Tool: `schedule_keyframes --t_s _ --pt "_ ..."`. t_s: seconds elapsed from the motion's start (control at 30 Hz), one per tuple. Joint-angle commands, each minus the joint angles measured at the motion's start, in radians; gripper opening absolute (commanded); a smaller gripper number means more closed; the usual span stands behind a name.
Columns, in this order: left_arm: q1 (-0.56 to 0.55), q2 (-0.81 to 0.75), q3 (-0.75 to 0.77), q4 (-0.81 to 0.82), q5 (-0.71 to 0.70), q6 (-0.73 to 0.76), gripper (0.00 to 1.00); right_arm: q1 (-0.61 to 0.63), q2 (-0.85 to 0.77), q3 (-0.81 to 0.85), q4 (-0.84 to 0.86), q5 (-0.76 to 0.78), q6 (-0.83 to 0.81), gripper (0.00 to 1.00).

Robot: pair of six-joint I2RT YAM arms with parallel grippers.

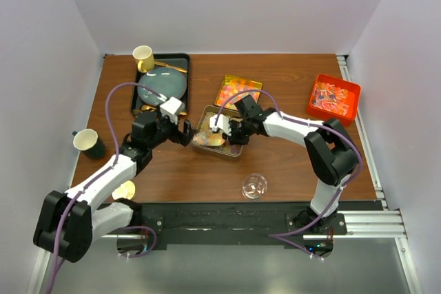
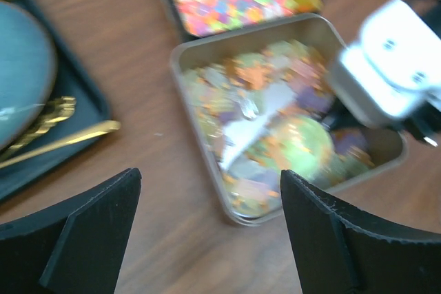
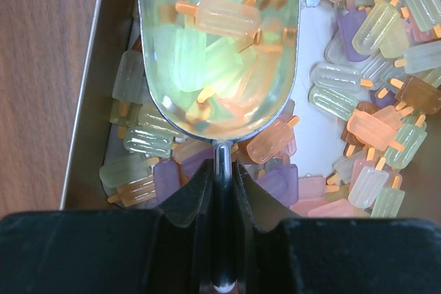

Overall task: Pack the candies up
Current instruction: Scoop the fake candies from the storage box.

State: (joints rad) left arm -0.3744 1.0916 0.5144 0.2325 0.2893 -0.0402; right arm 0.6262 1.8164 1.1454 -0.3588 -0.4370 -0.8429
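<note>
While the surface [image 1: 289,170] carries the tin [image 2: 200,135] mid-way, my left tool [image 2: 210,184] hangs released beside it and my right tool [image 3: 220,191] is clenched on the scoop [image 3: 220,125] handle. The candies [image 3: 372,129] fill both tin and scoop. They look light and slippery, so I'd scoop, not pinch.

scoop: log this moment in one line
scoop: loaded with candies, over tin | right end effector: shut on scoop handle | left end effector: open, empty, near tin

Left claw [image 1: 185,133] beside tin [image 1: 234,152], right claw [image 1: 224,131] over it
</note>
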Motion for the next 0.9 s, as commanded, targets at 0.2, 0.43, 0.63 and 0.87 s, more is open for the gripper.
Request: schedule_keyframes --t_s 0.2,0.43,0.63,0.87 --pt "0.146 0.045 0.137 -0.009 -0.079 0.008 0.89 -0.039 -0.126 -0.098 0.216 -0.042 0.179 0.0" --pt "0.187 0.065 0.165 -0.071 -0.093 0.065 0.89 -0.039 -0.187 -0.177 0.354 -0.039 0.275 0.0" --pt "0.196 0.088 0.173 -0.061 -0.052 0.068 0.88 -0.037 -0.2 -0.182 0.29 -0.026 0.231 0.0" --pt "0.198 0.094 0.161 -0.042 -0.05 0.085 0.88 -0.049 -0.255 -0.203 0.268 -0.046 0.205 0.0"
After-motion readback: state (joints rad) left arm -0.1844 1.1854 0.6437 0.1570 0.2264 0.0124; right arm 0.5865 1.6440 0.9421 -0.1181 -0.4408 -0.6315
